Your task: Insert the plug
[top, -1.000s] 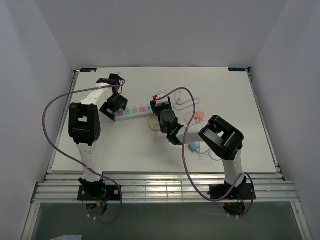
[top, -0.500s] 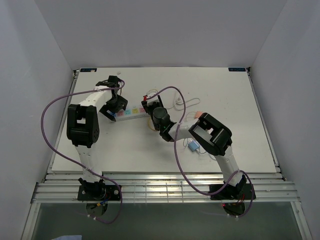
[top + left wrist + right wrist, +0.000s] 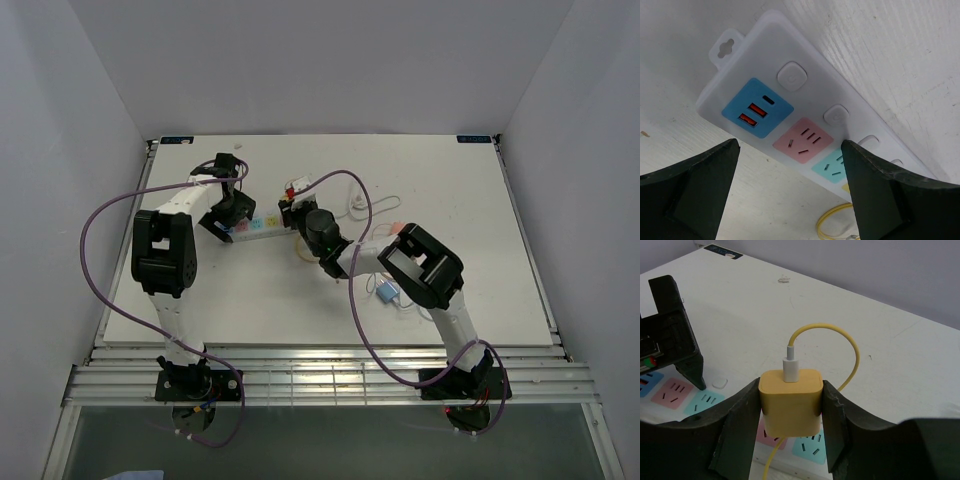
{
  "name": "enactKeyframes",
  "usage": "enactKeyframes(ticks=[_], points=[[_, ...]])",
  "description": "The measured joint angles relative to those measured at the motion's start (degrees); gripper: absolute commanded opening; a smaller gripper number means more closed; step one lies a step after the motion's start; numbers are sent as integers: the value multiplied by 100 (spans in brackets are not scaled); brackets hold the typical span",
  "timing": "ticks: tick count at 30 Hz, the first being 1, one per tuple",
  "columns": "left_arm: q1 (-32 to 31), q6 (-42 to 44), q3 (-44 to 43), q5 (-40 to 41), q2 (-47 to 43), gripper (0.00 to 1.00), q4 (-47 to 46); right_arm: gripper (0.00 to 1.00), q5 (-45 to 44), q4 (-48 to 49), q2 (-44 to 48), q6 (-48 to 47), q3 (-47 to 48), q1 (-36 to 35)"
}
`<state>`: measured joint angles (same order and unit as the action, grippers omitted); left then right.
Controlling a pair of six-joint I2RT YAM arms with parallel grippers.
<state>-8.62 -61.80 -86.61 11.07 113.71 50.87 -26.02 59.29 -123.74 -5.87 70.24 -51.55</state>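
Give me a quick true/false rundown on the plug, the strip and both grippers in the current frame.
1. The right gripper is clamping a yellow plug. True.
2. The cable going into that plug is purple. False: it is yellow, with a white connector.
3. The left gripper is shut on the power strip. False: its jaws stand open over the strip's end.
4. The strip's blue panel carries two orange USB ports. True.
5. The pink socket beside the blue panel is occupied. False: it is empty.
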Motion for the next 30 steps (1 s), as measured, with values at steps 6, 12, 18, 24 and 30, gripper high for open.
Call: enactKeyframes(ticks=[6,12,18,24,30], points=[[0,9,63,-11,-35,95,-59,8,72,-205,-122,332,125,125],[0,24,70,-11,-44,95,-70,8,181,-350,-170,717,160,260],[0,28,96,-13,-59,95,-92,8,369,-505,-186,780,205,295],[0,109,96,-98,-83,96,-92,8,619,-896,195,931,39,295],[-37,472,575,-745,-787,96,-455,8,979,-1523,1456,1211,-293,295]])
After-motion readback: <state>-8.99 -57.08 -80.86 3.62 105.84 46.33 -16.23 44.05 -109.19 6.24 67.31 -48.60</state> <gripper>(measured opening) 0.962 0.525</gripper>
